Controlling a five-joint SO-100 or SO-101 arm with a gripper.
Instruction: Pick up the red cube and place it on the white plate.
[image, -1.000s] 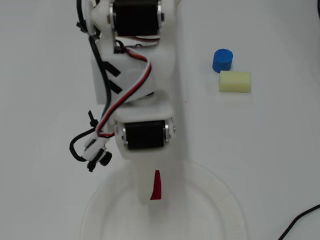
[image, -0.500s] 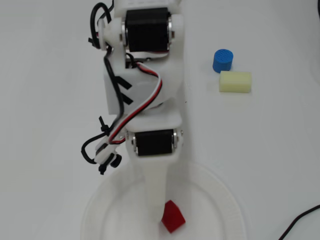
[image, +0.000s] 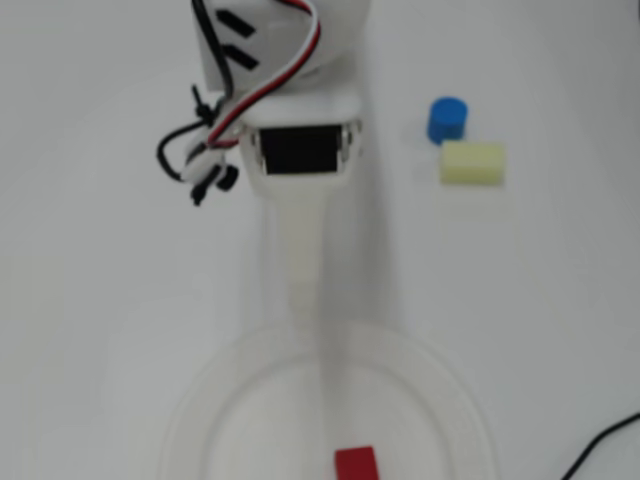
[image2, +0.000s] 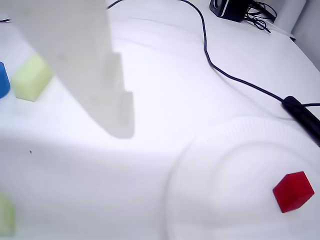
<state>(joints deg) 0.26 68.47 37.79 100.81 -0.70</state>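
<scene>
Fingers (image2: 117, 117): one pale blurred finger in wrist view, its mate unseen, so spread or pressed cannot be told; nothing held. Red cube (image2: 293, 191) lies free inside white plate (image2: 200, 165), near the plate's middle, apart from fingers. Likely light, stiff, grippy texture; pinch two opposite flat faces. No long axis; sits flat, a corner toward wrist camera. Blue cylinder (image: 447, 118) well away from plate.
</scene>
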